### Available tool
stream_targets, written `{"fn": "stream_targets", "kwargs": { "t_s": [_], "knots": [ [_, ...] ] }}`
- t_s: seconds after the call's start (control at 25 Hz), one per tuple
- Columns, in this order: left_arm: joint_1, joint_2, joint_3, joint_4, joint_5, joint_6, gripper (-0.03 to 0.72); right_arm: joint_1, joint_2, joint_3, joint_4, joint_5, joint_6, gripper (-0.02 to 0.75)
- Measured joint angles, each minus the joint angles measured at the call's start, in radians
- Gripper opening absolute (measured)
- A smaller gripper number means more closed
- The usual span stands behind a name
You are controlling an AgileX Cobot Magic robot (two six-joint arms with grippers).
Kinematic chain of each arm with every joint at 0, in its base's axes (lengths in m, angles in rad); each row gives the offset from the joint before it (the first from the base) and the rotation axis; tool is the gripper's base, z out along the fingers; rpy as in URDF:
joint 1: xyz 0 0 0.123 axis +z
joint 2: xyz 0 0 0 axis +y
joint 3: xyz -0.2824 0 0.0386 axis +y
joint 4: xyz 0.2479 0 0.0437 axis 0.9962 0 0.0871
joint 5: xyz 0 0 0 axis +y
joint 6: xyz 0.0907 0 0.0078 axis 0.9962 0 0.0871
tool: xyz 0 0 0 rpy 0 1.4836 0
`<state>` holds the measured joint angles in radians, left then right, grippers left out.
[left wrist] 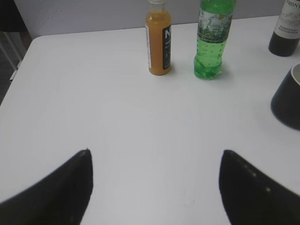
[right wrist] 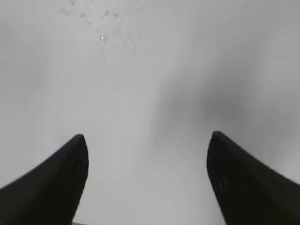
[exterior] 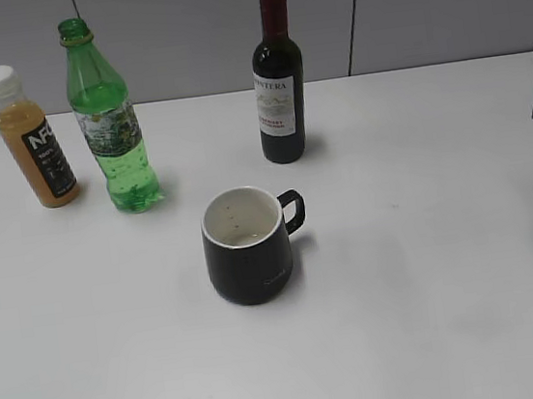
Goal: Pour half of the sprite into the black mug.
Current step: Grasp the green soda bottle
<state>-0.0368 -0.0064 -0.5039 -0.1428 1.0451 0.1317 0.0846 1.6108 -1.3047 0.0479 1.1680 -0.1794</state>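
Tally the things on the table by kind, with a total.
Bottles: 3 (sprite, juice bottle, wine bottle)
Mugs: 1 (black mug)
Total: 4

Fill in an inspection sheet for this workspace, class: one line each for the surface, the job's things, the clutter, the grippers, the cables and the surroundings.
Surface: white table, a few small droplets in the right wrist view.
Job's things: sprite bottle upright, uncapped, at the back left; black mug upright in the middle, handle to the right, apart from the bottle.
Clutter: orange juice bottle left of the sprite; wine bottle at the back, capped.
Grippers: left gripper open, holding nothing; right gripper open over bare table.
Cables: nothing seen.
Surroundings: grey panelled wall behind the table.
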Motion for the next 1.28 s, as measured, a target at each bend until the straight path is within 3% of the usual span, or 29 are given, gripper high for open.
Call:
{"fn": "stream_targets", "kwargs": {
  "t_s": [0.68, 0.96, 1.28],
  "knots": [
    [0.000, 0.000, 0.000, 0.000, 0.000, 0.000, 0.594, 0.000, -0.667, 0.793, 0.055, -0.292, 0.002, 0.594],
    [0.000, 0.000, 0.000, 0.000, -0.001, 0.000, 0.591, 0.000, -0.975, 0.859, 0.096, -0.327, 0.008, 0.594],
    [0.000, 0.000, 0.000, 0.000, 0.000, 0.000, 0.591, 0.000, -1.305, 0.884, 0.116, -0.231, 0.013, 0.594]
  ]
}}
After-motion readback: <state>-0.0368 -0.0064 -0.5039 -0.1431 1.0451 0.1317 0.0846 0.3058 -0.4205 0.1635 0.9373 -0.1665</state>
